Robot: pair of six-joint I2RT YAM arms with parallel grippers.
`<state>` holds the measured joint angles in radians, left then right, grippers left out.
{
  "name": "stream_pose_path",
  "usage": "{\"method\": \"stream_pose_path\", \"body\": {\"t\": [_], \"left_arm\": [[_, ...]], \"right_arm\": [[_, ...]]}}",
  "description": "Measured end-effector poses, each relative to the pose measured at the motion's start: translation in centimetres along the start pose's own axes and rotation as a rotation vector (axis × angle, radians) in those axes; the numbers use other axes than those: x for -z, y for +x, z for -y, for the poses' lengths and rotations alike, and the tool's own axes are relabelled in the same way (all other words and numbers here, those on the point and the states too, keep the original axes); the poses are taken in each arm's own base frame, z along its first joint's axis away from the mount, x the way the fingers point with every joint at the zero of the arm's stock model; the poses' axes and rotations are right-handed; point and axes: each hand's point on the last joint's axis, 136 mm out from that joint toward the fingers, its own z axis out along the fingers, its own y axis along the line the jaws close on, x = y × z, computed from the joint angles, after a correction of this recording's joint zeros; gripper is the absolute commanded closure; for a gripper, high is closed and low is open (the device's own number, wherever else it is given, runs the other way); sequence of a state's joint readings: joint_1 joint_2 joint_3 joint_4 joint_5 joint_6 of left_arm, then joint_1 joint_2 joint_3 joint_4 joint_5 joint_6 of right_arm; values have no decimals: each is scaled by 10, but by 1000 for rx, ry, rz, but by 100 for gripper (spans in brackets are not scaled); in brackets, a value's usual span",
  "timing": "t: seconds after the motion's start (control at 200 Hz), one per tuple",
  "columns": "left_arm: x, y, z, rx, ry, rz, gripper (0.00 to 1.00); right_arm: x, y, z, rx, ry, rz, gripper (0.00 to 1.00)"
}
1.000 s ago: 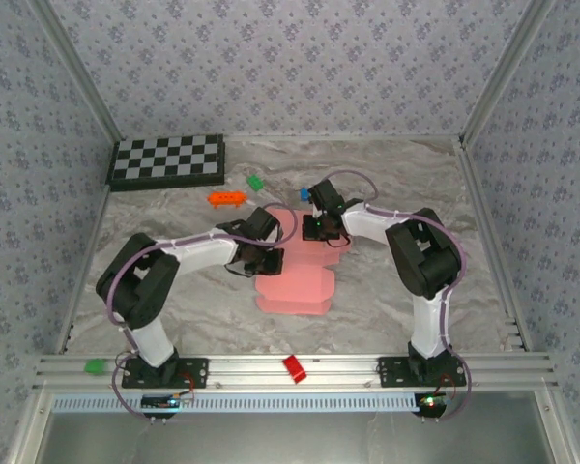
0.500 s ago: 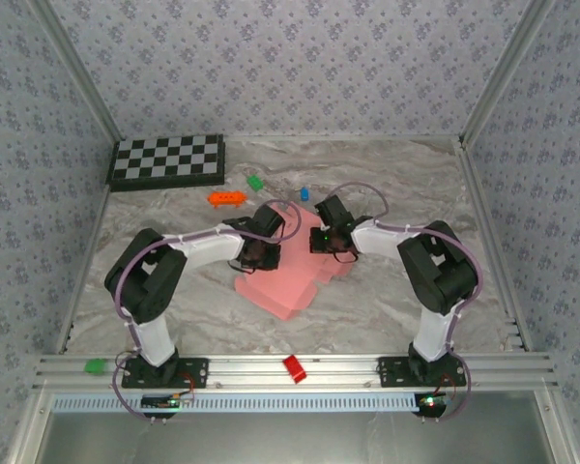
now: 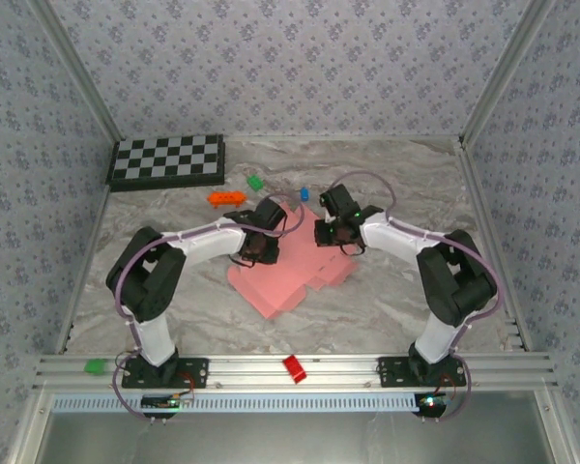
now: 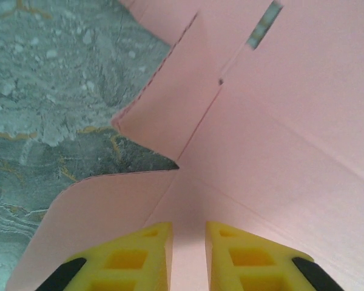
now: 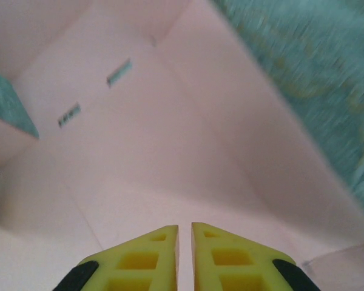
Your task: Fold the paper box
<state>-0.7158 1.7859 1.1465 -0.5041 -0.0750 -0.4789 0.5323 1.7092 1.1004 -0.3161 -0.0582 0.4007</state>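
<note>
The paper box (image 3: 288,278) is a salmon-pink die-cut sheet lying spread on the marble table, turned at an angle. My left gripper (image 3: 263,253) hangs over the sheet's far left part. In the left wrist view its yellow fingertips (image 4: 188,242) stand a little apart, with only the creased card (image 4: 279,121) beneath the gap. My right gripper (image 3: 331,235) is over the sheet's far right corner. Its yellow fingertips (image 5: 185,242) show a narrow gap above the pink card (image 5: 145,157), which has two small slots. Neither gripper holds anything.
A checkerboard (image 3: 166,160) lies at the back left. Small orange (image 3: 226,198), green (image 3: 256,181) and blue (image 3: 304,193) bits sit behind the grippers. A red bit (image 3: 294,368) and a green bit (image 3: 96,366) rest on the front rail.
Both grippers went from shut to slightly apart; the left moved slightly toward the back, and the right rose and moved a little to the right. The pink sheet dropped from a partly folded shape and now lies spread flatter and wider.
</note>
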Motion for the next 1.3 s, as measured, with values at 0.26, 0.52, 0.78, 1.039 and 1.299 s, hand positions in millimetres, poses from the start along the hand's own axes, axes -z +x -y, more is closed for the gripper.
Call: {"method": "stream_pose_path", "body": {"t": [0.26,0.52,0.78,1.039,1.299], "left_arm": [[17,-18,30,-17,148,40,96],[0,-15,48,-18,230,-7,100],[-14,-2,45,24,225,-46,100],[-21,7,40,69,220,-50,100],[-22,7,40,87,222,-40,100]], "right_arm": [[-5,-28,32,5,-58,-8,52],[-27,-24,48,1,-102,-75,42],[-31,-24,47,0,-156,-91,43],[-43,-15,50,-14,-186,-135,47],[-43,-14,46,-2,-228,-143,53]]}}
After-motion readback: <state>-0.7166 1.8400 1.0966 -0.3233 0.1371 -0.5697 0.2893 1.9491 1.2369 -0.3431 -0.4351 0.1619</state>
